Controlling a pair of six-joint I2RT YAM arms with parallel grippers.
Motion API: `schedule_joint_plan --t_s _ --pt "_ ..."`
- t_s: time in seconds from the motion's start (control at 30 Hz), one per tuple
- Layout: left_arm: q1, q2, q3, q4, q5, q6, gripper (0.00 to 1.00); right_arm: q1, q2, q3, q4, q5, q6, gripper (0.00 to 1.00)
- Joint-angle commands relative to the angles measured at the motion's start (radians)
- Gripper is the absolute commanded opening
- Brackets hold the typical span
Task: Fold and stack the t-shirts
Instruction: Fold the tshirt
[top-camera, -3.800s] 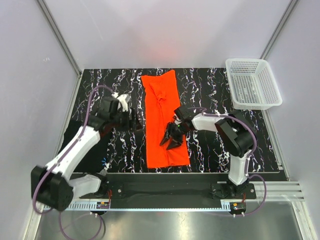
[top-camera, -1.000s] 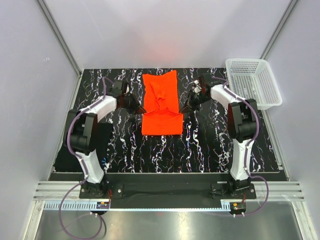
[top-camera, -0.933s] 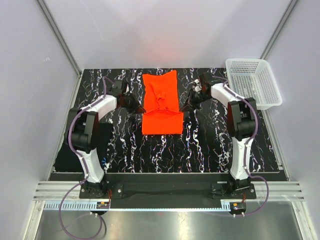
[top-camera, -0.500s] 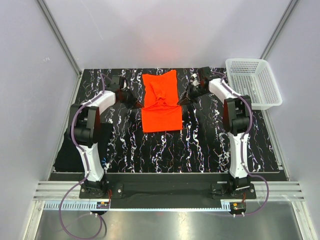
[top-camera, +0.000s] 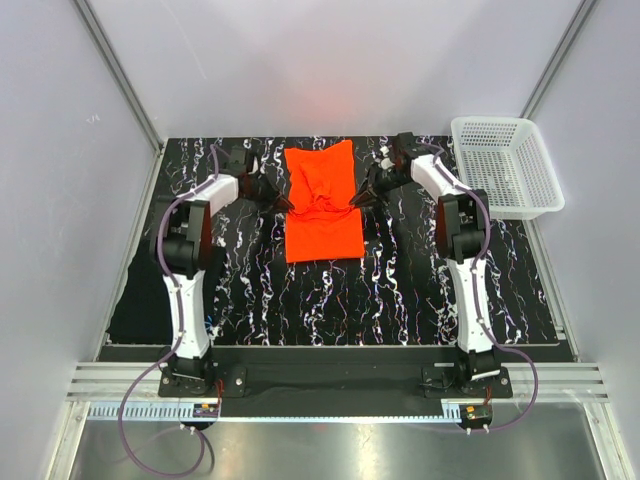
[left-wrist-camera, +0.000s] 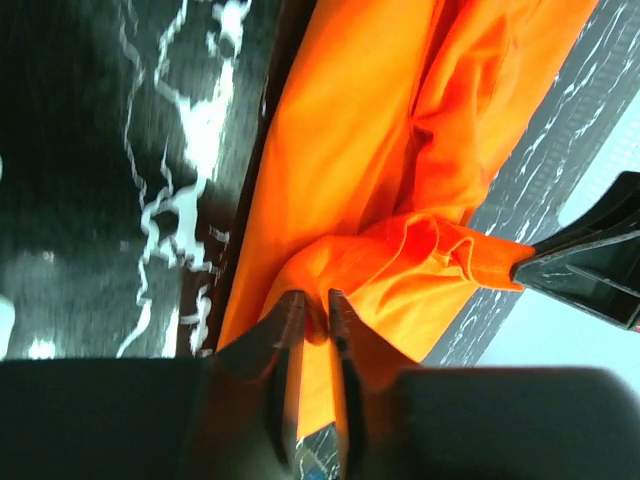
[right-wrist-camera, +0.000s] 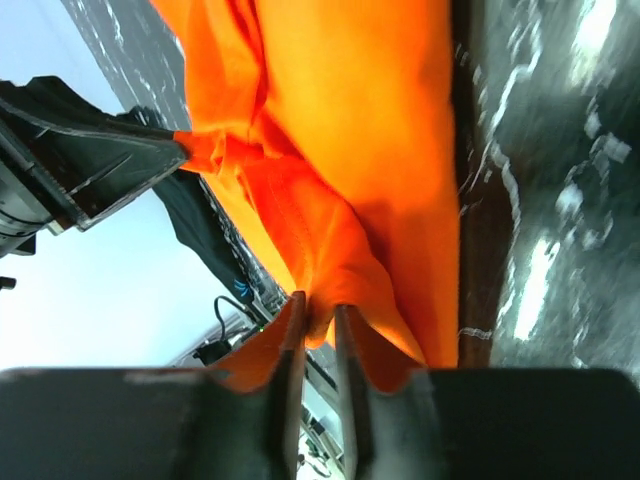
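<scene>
On the far middle of the black marbled mat lies the orange-red t-shirt, already narrowed into a strip running front to back. Its near half looks doubled over and flat. Its far half is single-layer and wrinkled, with a bunched ridge across the middle where the two halves meet.

Near-left, at the mat's edge, there's a plain black rectangle. I read it as the black t-shirt, already folded, though detail is too dark to confirm. It's well apart from the orange one, so nothing is stacked.

The white mesh basket sits far right, on the mat's corner and not involved.

Both arms are stretched out, one each side of the orange shirt at the ridge.
- left gripper: jaws a narrow slit apart, with a tuck of orange cloth clamped between them at the shirt's left edge.
- right gripper: same on the right edge, pinching a peak of cloth. Each wrist view shows the opposite gripper with a cloth corner in its tips.

Status, my judgement:
- black: folded
- orange: cross fold laid but not let go
- left to do: drop the corners, flatten the ridge, probably one more fold to match the black one, then put one shirt on the other

Roughly past halfway.
</scene>
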Motion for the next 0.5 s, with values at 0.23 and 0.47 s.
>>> schedule_joint_plan --t_s 0.23,0.47 --pt "0.038 -0.053 0.235 -0.192 -0.101 0.215 0.29 -0.091 0.226 0.571 -0.282 0.040 -0.056 0.38" --pt "0.023 -0.250 0.046 -0.196 -0.065 0.268 0.37 -0.084 0.006 0.267 -0.289 0.144 -0.163 0.41"
